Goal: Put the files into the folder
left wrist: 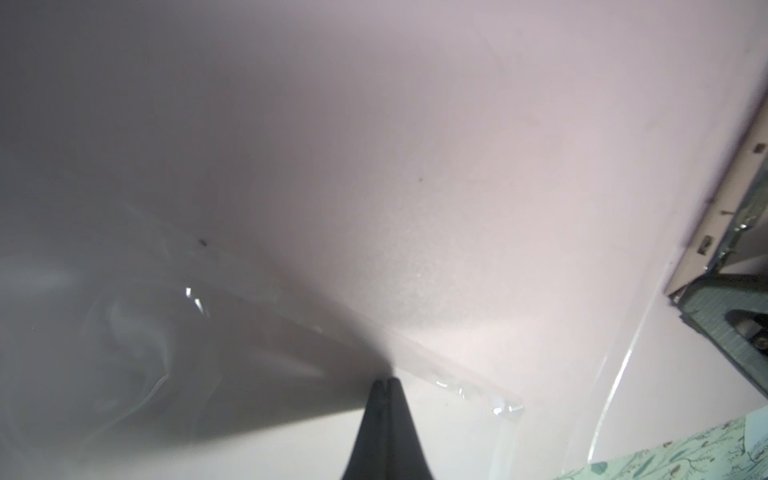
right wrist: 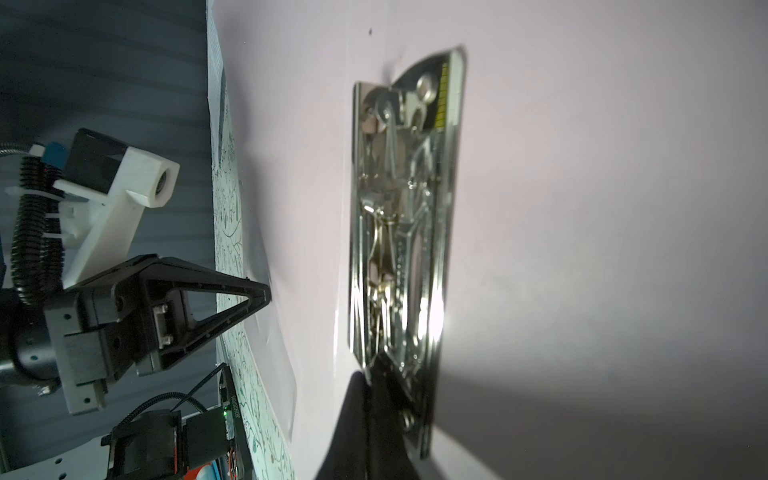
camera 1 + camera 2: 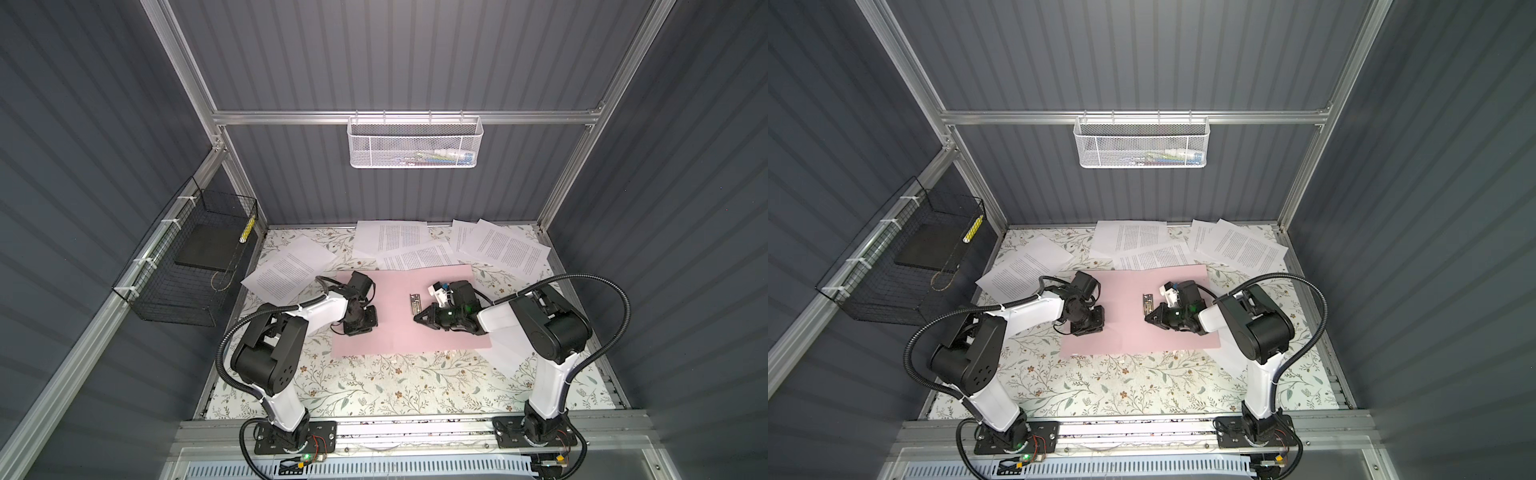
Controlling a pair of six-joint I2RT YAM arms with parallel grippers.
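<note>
The folder (image 3: 399,316) lay spread flat in the middle of the table (image 3: 395,386), a wide rectangle of matte pale pink card on the leaf-and-flower printed top. Near its centre sat the clip (image 3: 414,302), a narrow strip of shiny stamped metal with rounded corners and small rivets, as I saw close up in the right wrist view (image 2: 403,232).

My left gripper (image 1: 386,380) was pinched fully closed, its two tapered black fingers meeting in a fine seam with the tips down on the folder's left half, where a glossy clear film (image 1: 199,332) wrinkled over the card. My right gripper (image 3: 417,319) was closed too, its pointed tips at the near end of the clip and apparently touching it. I could not tell whether it pinched any metal.

The paper sheets (image 3: 509,247), thin, white and printed with blocks of fine black text, lay loose behind the folder. Some overlapped along the back edge, and one (image 3: 286,270) lay askew at the left. None was on the pink card.

A black wire basket (image 3: 183,266) hung at the left with a flat black slab (image 3: 208,245) in it.
</note>
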